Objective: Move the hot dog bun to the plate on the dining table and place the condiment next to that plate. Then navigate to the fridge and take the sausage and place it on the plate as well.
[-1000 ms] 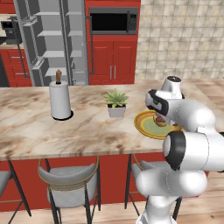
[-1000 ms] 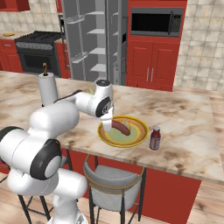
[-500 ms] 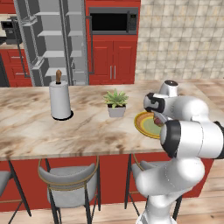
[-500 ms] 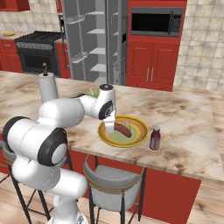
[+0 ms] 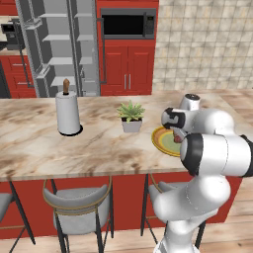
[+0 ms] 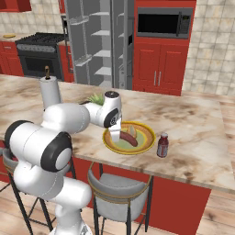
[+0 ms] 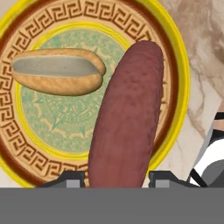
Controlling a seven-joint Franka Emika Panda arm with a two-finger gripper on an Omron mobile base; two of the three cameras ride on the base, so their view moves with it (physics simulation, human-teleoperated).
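1. My end effector [image 6: 120,135] hangs low over the plate [image 6: 146,144], jaws narrowed around the near end of the sausage [image 7: 127,118]; in the hand view the two tips flank it, so I judge it gripped and not yet released.
2. The sausage lies lengthwise over the plate's right half, beside the hot dog bun [image 7: 59,71], which sits apart from it on the green centre. I take this as the placing step, with the meat kept clear of the bread.
3. The condiment bottle [image 6: 162,145] stands upright just right of the plate, off its rim, as the task wants.
4. All this rests on the dining table [image 5: 39,143], towards its near edge; a potted plant [image 5: 131,116] and a paper towel roll [image 5: 67,113] stand further left.
5. Beyond it the fridge [image 6: 98,43] stands open, beside red cabinets with a microwave [image 6: 165,21].
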